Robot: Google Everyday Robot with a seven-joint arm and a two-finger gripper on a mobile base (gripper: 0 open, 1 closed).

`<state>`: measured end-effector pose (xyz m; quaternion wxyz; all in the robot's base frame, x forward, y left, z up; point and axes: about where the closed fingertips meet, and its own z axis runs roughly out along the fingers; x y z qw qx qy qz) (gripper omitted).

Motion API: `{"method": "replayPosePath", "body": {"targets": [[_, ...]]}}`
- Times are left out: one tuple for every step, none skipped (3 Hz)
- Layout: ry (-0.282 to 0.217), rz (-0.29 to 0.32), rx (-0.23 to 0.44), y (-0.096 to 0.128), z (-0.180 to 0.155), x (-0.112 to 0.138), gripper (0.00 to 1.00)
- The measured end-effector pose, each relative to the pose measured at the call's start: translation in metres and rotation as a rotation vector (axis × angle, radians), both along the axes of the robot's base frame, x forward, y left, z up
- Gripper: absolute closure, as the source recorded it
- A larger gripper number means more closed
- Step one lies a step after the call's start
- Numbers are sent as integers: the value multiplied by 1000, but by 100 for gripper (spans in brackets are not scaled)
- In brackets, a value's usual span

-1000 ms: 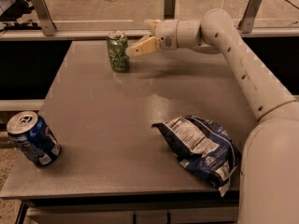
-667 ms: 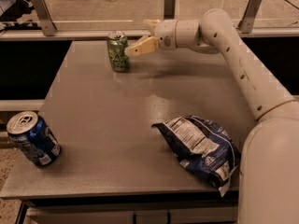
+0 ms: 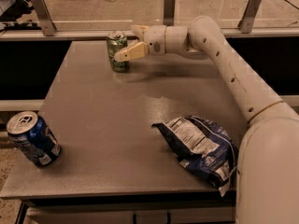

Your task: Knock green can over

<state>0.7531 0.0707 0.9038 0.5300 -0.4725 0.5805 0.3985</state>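
Observation:
The green can (image 3: 115, 45) stands upright at the far left of the grey table (image 3: 117, 125), its silver top showing. My gripper (image 3: 126, 44) is at the can's right side, at can height, with its arm reaching in from the right. The fingers are spread apart. The near yellowish finger (image 3: 128, 53) lies across the front right of the can, and its tip overlaps the can's lower body. The far finger (image 3: 138, 30) is behind the can's right edge. The gripper holds nothing.
A blue can (image 3: 32, 139) with a silver top stands upright at the table's front left corner. A dark blue crinkled snack bag (image 3: 201, 146) lies at the front right. A rail with metal posts (image 3: 169, 6) runs behind the table's far edge.
The gripper has moved a little to the left, so its near finger now overlaps the green can. The can still stands in the same spot.

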Motion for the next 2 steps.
{"method": "replayPosePath", "body": {"targets": [[0, 0, 0, 0, 0, 0, 0], [0, 36, -32, 9, -2, -4, 0]]}}
